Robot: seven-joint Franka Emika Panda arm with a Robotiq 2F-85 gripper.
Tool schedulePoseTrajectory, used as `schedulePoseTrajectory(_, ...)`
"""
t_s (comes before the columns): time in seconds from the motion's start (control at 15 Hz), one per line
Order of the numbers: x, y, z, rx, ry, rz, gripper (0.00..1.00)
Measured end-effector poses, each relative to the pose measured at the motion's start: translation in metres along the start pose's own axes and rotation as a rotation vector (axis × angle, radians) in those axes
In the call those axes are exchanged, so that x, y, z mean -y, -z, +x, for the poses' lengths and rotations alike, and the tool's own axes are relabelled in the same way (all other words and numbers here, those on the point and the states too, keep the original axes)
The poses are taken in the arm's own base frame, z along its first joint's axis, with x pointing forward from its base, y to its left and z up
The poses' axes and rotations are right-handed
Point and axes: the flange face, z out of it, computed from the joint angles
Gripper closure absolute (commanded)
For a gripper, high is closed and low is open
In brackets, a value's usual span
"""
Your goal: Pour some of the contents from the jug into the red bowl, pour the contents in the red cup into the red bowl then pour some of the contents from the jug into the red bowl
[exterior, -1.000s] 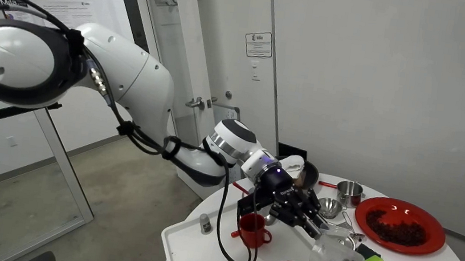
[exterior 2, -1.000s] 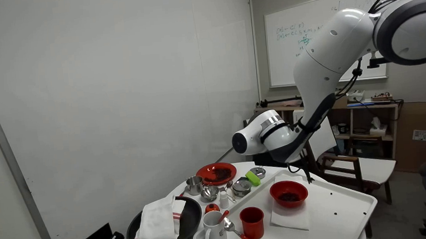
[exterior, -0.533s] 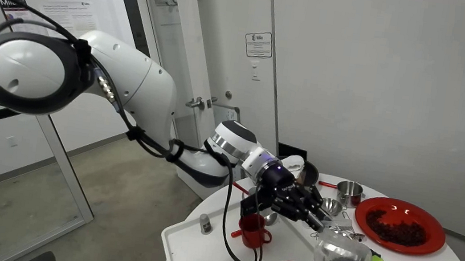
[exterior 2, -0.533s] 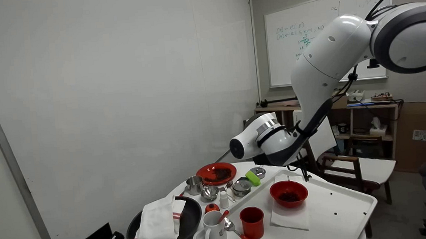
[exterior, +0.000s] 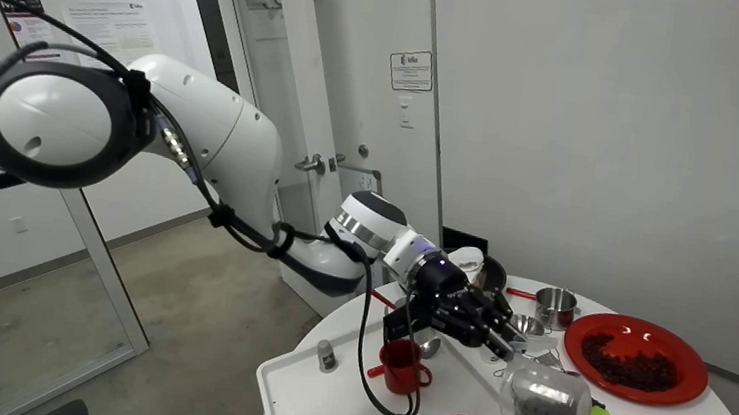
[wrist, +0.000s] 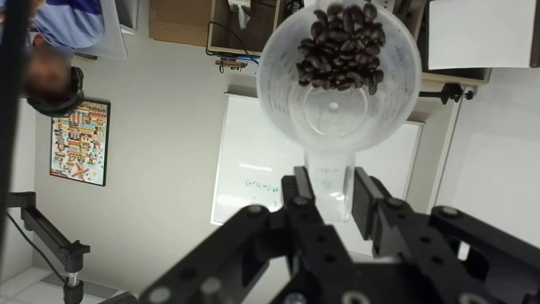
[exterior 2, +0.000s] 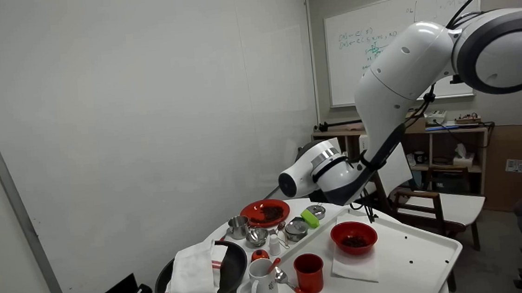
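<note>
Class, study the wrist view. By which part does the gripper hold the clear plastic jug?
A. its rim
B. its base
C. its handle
C: in the wrist view the gripper is closed on the see-through handle of the jug.
</note>
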Motion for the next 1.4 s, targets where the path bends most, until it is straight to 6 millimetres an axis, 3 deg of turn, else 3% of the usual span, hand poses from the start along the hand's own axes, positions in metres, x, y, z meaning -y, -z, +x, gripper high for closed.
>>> schedulePoseTrajectory(0.6,0.0,0.002,-0.01,0.06,0.037,-0.023,0.91)
schedulePoseTrajectory(1.4,-0.009,0.011,-0.046,0.524,0.312,-0.103,0.91)
